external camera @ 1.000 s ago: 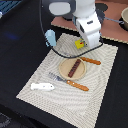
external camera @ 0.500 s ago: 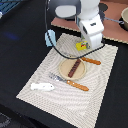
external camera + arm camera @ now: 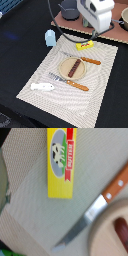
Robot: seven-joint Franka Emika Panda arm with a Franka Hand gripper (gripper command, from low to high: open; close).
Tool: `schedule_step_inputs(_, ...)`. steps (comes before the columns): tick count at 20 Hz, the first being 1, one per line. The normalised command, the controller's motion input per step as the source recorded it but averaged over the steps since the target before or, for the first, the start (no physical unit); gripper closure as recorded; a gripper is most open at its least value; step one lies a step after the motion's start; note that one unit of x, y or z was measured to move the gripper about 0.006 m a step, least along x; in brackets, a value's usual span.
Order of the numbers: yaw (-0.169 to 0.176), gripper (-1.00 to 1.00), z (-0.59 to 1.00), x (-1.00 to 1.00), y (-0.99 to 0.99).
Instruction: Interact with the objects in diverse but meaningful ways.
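- Compared with a second ago, the gripper has lifted up off the mat; the yellow packet it was hovering over now sits in plain view.
- Exterior view: the packet is flat, yellow with a red strip, lying at the far edge of the mat, towards the exterior view's right. The pale-blue block stands just off the mat's far-left corner. The brown stick lies on the tan plate, with the knife and fork either side. The white piece lies near the mat's near-left corner.
- The pincer's fingers are blurry and run out of frame, so can't tell how far open it is. Nothing visibly in it.
- Wrist view: the packet has a cow picture and red banner, cut off by the edge. The knife blade and plate rim are blurry. A finger shows at the left edge.
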Motion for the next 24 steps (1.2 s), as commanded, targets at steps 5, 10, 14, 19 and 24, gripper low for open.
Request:
schedule_step_inputs(5, 0.063, -1.0, 0.43, 0.34, -0.87)
schedule_step_inputs(10, 0.012, -1.0, 0.23, 0.37, -0.93)
schedule_step_inputs(14, -0.001, -1.0, 0.03, 0.4, -0.87)
schedule_step_inputs(19, -0.008, -1.0, -0.19, 0.2, -0.52)
schedule_step_inputs(24, -0.013, -1.0, -0.28, 0.08, -0.25)
